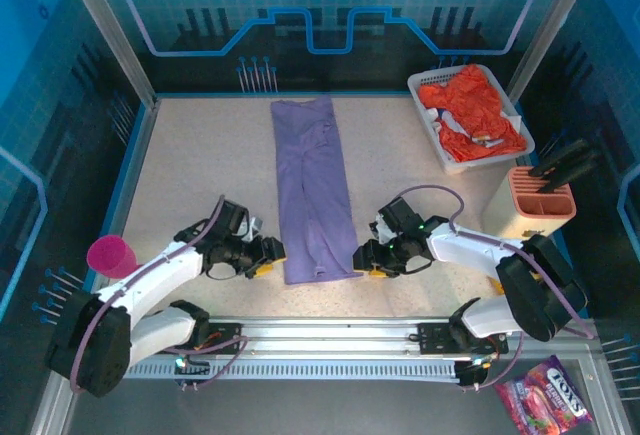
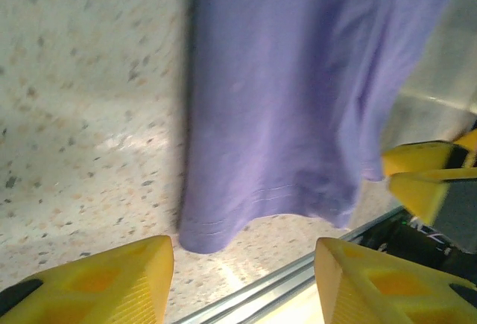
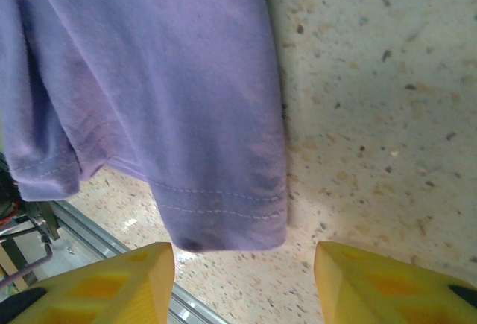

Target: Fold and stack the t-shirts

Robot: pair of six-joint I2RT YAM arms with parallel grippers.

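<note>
The lavender-purple t-shirt (image 1: 315, 190) lies on the table as a long narrow strip, its hem toward the arms. My left gripper (image 1: 268, 255) sits at the hem's left corner, open, the hem (image 2: 223, 227) just ahead of its yellow fingers (image 2: 112, 279) with nothing between them. My right gripper (image 1: 365, 258) is at the hem's right corner, also open, and that corner (image 3: 231, 220) lies just beyond its fingertips. The right gripper's yellow fingers (image 2: 425, 175) appear at the right of the left wrist view. The orange-red t-shirt (image 1: 475, 105) is crumpled in the white basket (image 1: 432, 83).
A pink cup (image 1: 110, 255) stands at the left edge near my left arm. A peach holder with dark handles (image 1: 540, 200) stands beyond my right arm. The metal rail (image 1: 330, 335) runs along the near edge. A candy bag (image 1: 545, 405) lies off the table, bottom right.
</note>
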